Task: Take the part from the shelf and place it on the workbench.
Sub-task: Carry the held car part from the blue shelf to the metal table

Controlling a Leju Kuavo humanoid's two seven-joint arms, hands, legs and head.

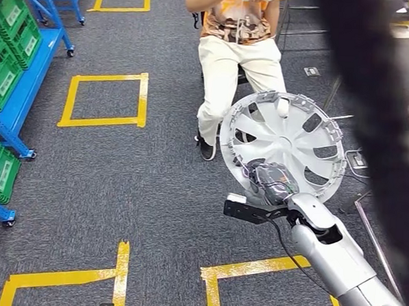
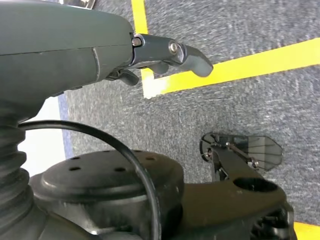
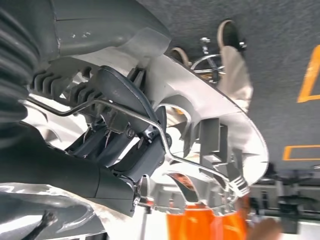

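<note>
The part is a silver wheel cover (image 1: 291,140) with spokes and clips round its rim. My right hand (image 1: 273,183) grips it near the lower rim and holds it tilted above the carpet, in front of a seated person. In the right wrist view my dark fingers (image 3: 124,100) wrap a spoke of the wheel cover (image 3: 230,130), with its wire ring crossing them. In the left wrist view my left hand (image 2: 75,50) hangs over the floor, its fingers (image 2: 188,55) stretched out with nothing in them.
A person (image 1: 238,52) sits on a chair just beyond the cover. Blue shelves (image 1: 33,75) with green bins (image 1: 12,19) stand at the left. Yellow tape squares (image 1: 106,100) mark the grey carpet. A dark blurred shape (image 1: 381,100) blocks the right side.
</note>
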